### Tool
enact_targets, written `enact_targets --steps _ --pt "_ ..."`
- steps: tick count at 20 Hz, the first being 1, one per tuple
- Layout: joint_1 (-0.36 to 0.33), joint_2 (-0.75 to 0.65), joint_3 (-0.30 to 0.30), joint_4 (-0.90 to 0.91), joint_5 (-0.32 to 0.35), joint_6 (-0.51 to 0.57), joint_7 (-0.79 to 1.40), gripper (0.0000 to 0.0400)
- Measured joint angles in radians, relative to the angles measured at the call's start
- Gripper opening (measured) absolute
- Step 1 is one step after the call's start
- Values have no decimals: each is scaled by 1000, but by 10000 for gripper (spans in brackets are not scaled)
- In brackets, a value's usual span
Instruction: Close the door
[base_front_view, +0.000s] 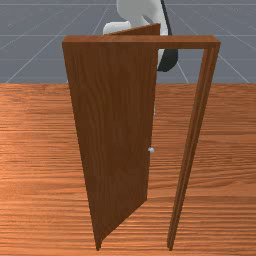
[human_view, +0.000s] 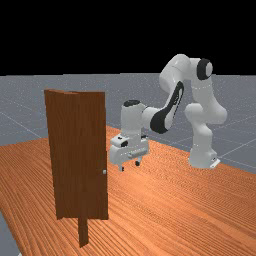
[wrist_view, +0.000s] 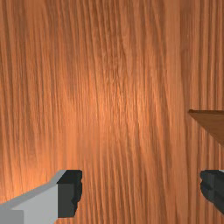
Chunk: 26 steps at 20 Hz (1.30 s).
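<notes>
Our claw (wrist_view: 141, 190) stands spread, pinching nothing. Toward the far view's left lies the door (human_view: 92, 145), ajar toward our arm (human_view: 161, 121), knob (human_view: 104, 172) side nearest; we judge we must push it away, into the frame (base_front_view: 140, 43).

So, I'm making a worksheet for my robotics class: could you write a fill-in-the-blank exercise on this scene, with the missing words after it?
The door is not shut in its frame but ____.
The knob is mounted on the ____.
The gripper, its two fingers apart, is shut on ____.
In the far view, the gripper hangs to the ____ of the door.
Missing words: open; door; nothing; right.
</notes>
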Motion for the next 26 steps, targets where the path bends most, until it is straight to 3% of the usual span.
enact_targets --steps 10,12,26 --pt "2 -9 0 -15 -2 22 3 400" --pt "-9 -11 10 -16 25 13 -20 400" --pt "-2 -16 3 -23 6 8 -4 400"
